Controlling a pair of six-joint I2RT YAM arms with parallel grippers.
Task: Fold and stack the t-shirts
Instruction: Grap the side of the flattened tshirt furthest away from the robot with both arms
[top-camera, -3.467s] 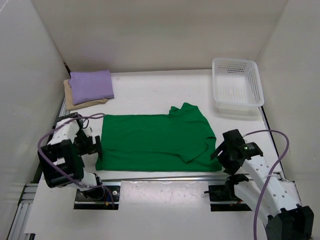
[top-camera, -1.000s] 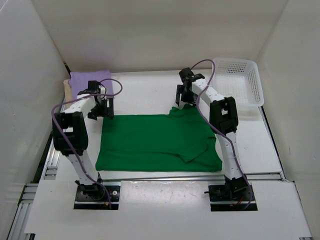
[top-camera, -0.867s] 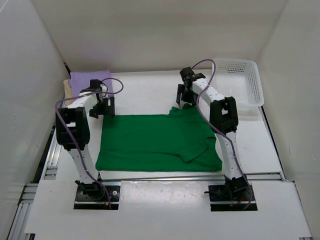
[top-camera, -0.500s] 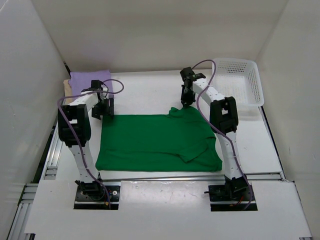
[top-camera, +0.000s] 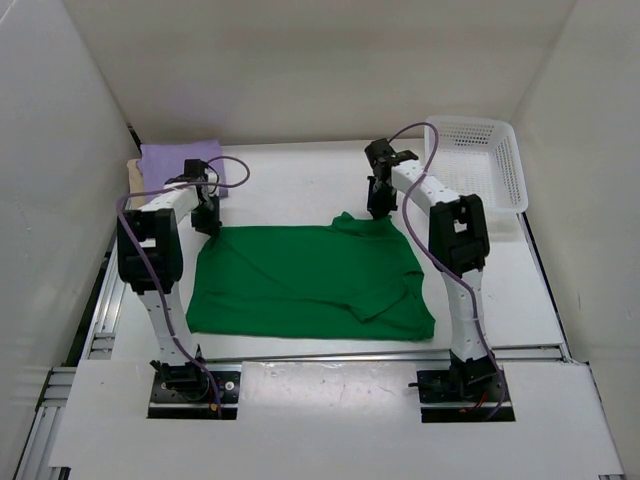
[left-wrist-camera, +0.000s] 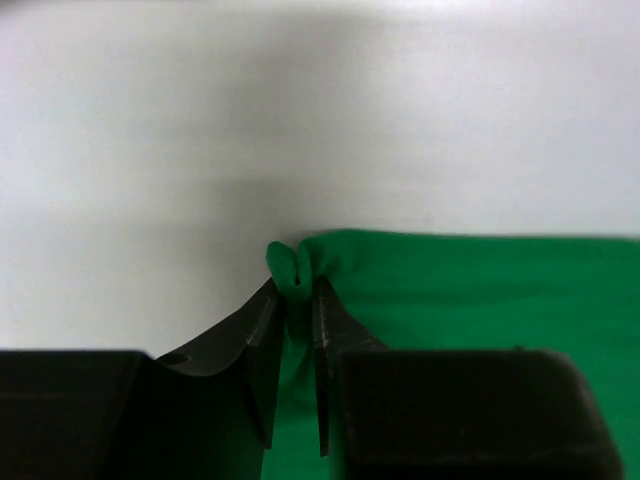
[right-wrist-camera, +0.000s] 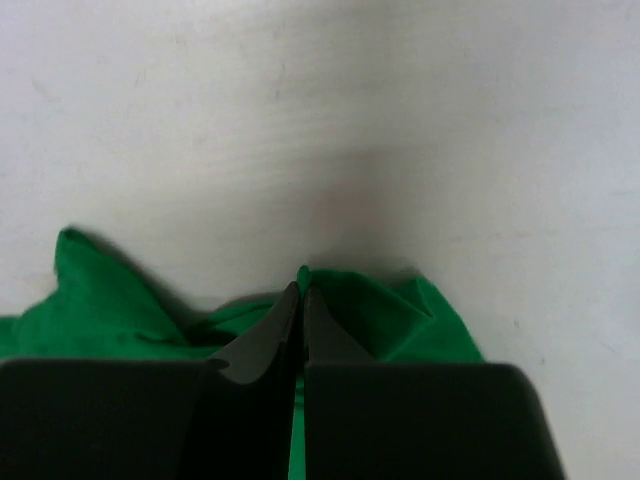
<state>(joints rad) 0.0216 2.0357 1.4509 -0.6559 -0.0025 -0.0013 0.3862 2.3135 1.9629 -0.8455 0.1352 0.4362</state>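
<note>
Grippers (left-wrist-camera: 296, 305) (right-wrist-camera: 301, 292) tight on tee (top-camera: 300, 280) (wrist cams)

Left gripper (top-camera: 208, 222) and right gripper (top-camera: 377, 205) have clamped onto the green t-shirt (top-camera: 300, 280).
A second ago both hung with jaws apart over its upper edge. Now the left one pinches the upper-left corner and the right one the bunched upper-right edge. The cloth has drawn inward: its left edge now slants, and its lower corners sit slightly higher in the frame.
</note>
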